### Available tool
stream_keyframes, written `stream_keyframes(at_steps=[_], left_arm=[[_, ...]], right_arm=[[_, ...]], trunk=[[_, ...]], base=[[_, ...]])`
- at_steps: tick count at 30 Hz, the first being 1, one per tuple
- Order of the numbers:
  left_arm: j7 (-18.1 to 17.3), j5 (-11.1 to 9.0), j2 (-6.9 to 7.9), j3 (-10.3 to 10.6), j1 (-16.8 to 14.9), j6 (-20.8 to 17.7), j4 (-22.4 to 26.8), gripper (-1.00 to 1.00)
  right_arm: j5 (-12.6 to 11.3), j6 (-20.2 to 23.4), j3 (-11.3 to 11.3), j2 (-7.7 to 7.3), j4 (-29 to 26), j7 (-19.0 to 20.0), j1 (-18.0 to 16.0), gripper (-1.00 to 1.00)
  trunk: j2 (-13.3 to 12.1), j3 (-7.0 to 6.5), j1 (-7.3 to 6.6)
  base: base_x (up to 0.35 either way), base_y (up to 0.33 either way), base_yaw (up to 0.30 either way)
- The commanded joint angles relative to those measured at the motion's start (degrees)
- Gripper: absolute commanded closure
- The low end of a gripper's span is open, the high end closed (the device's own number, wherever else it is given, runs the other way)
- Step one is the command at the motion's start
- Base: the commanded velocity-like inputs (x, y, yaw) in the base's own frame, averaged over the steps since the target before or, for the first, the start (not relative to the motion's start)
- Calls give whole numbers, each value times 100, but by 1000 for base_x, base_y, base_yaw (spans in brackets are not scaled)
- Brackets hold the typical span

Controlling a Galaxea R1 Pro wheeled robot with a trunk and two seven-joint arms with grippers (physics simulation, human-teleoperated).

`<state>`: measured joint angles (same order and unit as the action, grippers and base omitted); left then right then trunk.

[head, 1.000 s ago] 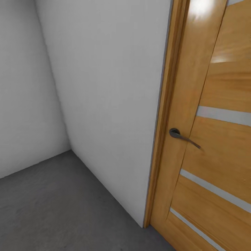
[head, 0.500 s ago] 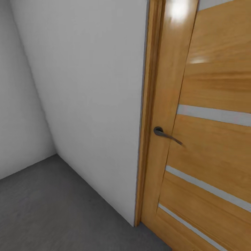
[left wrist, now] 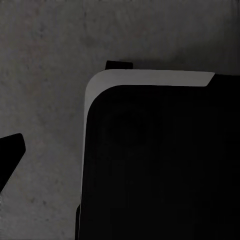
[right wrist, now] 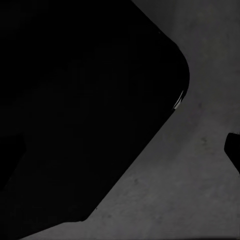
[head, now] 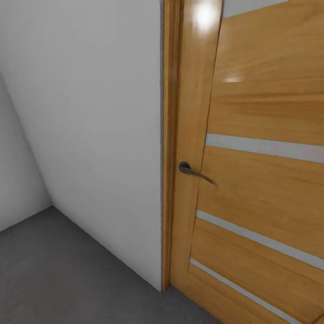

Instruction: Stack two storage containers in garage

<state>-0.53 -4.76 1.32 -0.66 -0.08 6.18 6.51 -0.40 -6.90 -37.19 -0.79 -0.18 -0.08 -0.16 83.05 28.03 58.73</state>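
since we faced a glossy honey-coloured wooden door [head: 256, 180] close by its dark lever handle [head: 192, 171], on rough dark grey floor [head: 54, 270], we judged our base could clip it; we couldn't tell either gripper's finger state.

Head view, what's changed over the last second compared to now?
The whole picture has slid leftward: the wooden door, its dark lever handle and the frame now sit further left, and less of the pale wall and the grey floor shows. That is the camera turning right, not the things moving. The door looks just as closed as before, with its handle at the same angle.
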Motion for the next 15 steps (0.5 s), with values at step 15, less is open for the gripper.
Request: stream_keyframes(at_steps=[15], left_arm=[[-4,-51,0,-4,-1,15,-1,-100]], right_arm=[[-4,-13,-16,-3,-3,-1,-2,-100]], trunk=[[3,5,0]], base=[[0,0,-243]])
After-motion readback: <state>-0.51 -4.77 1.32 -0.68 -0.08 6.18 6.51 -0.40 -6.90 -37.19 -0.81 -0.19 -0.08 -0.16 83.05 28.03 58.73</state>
